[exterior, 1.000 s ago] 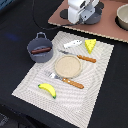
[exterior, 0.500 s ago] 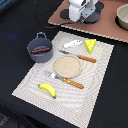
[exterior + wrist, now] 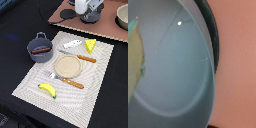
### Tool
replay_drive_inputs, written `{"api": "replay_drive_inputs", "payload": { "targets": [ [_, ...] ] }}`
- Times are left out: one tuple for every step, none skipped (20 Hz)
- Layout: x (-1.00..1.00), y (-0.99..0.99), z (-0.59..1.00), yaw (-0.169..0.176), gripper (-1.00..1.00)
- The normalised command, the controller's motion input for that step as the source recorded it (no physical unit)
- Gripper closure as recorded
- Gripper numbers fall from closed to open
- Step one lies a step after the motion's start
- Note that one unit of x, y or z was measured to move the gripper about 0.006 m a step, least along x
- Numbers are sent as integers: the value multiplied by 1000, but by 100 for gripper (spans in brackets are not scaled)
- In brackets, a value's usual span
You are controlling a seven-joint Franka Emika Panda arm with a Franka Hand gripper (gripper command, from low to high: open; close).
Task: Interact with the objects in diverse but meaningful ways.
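On placemat, exterior view: grey-blue handled pot holding dark brown bar; yellow banana. Wrist view: grey container interior, pinkish-brown board beside it, yellowish patch at left edge. Gripper grasp state indiscernible.

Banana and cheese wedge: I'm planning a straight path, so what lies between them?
In the exterior view, the round plate and the fork sit between banana and cheese wedge.

We are counting one yellow banana, one yellow cheese wedge, one white-and-blue tool and one round tan plate on the placemat. We are also seeing one grey-blue handled pot holding one dark brown bar at the placemat's edge. We are finding two orange-handled utensils, a fork and a knife.
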Motion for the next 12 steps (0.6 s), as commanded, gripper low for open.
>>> {"api": "replay_drive_inputs", "payload": {
  "targets": [
    [229, -240, 534, 0, -100],
    [180, -386, 420, 0, -100],
    [200, -429, 346, 0, -100],
    [197, -540, 326, 0, -100],
    [214, -606, 323, 0, -100],
    [203, -660, 343, 0, -100],
    [223, -694, 354, 0, -100],
    [223, -729, 346, -2, -100],
    [263, -771, 306, -6, -100],
    [223, -823, 271, -16, -100],
    [154, -880, 240, -31, -100],
    [114, -886, 154, -32, -100]
  ]
}}
